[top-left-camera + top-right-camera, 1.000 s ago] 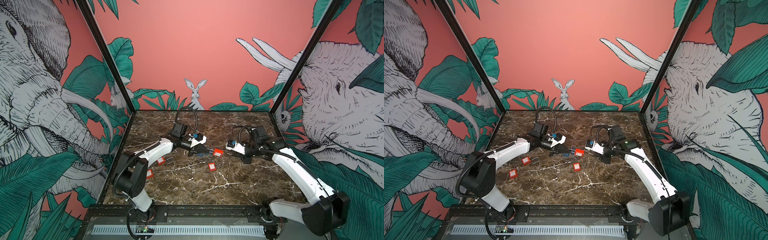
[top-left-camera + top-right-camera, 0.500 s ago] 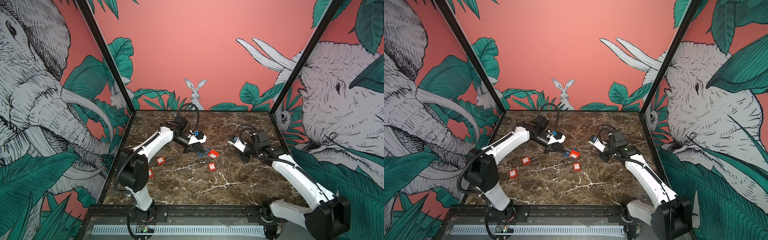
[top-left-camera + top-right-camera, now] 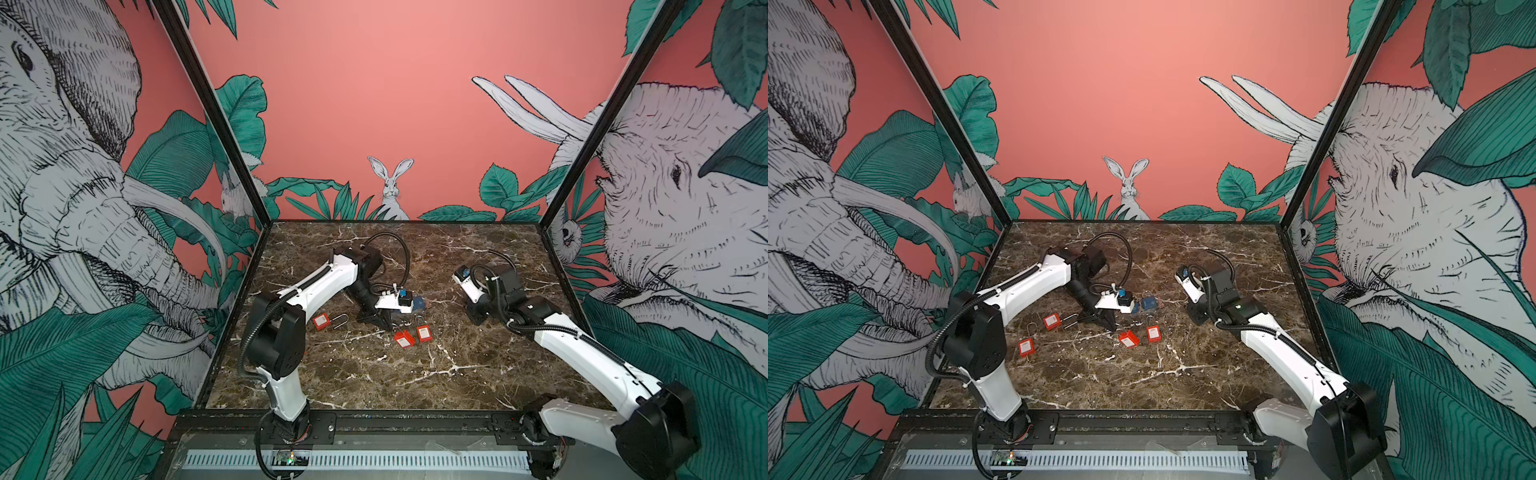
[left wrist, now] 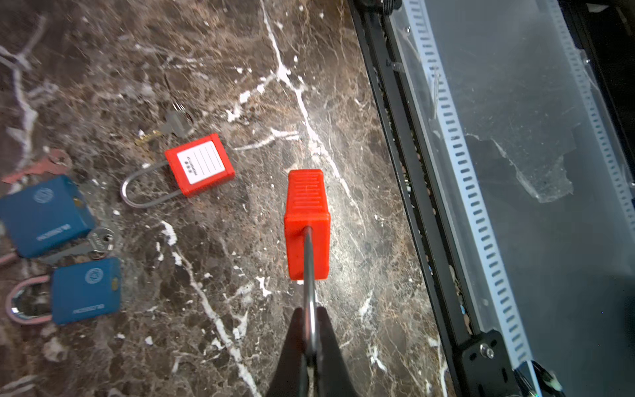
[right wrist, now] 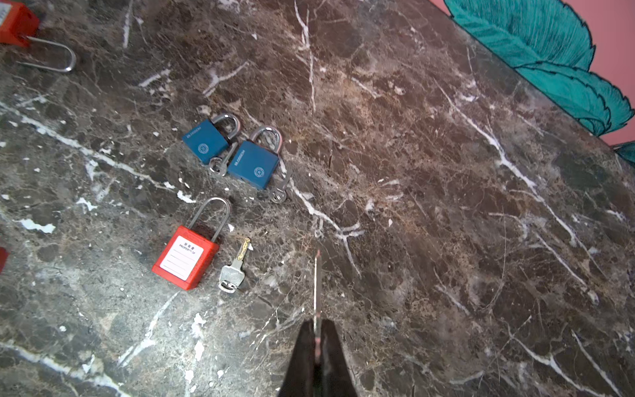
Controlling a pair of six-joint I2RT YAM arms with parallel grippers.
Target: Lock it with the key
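Parted since the earlier frame, the red padlock (image 4: 307, 223) and the key (image 5: 316, 285) now sit well apart. The padlock's shackle (image 4: 310, 295) is clamped in the left gripper (image 4: 310, 314) near the centre of the marble table (image 4: 240, 86); the right gripper (image 5: 316, 326) pinches a thin edge-on blade, probably that key.

A: Both top views are bright and evenly lit, with wide-angle stretch toward the edges.
B: Wrist views look softer: glare on the marble bench (image 4: 357, 213), left hand (image 4: 310, 321) out of focus.
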